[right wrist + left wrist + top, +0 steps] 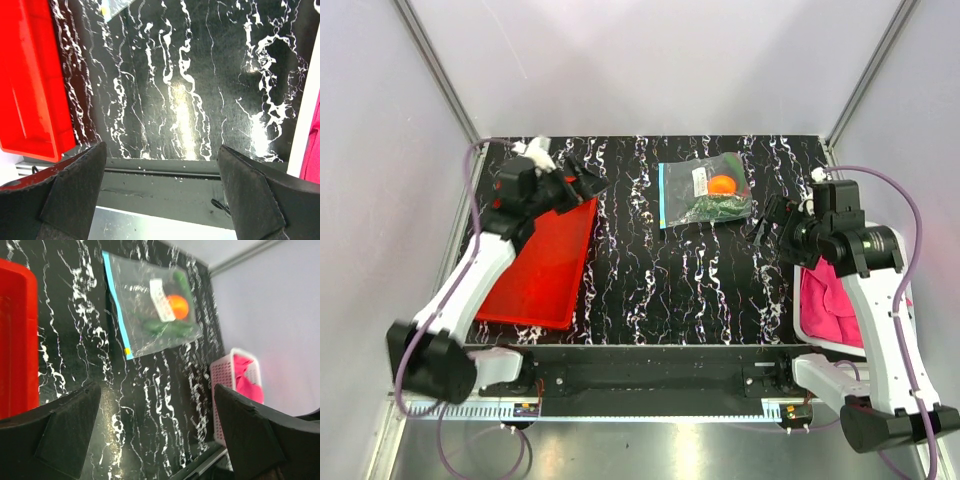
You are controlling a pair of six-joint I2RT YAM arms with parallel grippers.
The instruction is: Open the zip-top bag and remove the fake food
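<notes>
The clear zip-top bag (703, 193) lies flat and shut at the back middle of the black marbled table, its blue zip strip (661, 196) on the left edge. Inside it I see the orange fruit (722, 184) and dark green pieces (712, 209) beside a white label. The left wrist view also shows the bag (142, 325), the fruit (178, 306) and the strip (116, 307). My left gripper (584, 184) (157, 432) is open and empty, left of the bag. My right gripper (764, 222) (162, 197) is open and empty, just right of the bag.
A red tray (545, 262) (17, 340) (30, 85) lies at the left under my left arm. A white basket (222, 390) with a pink cloth (828, 300) stands at the right edge. The table's front rail (165, 175) is below my right gripper.
</notes>
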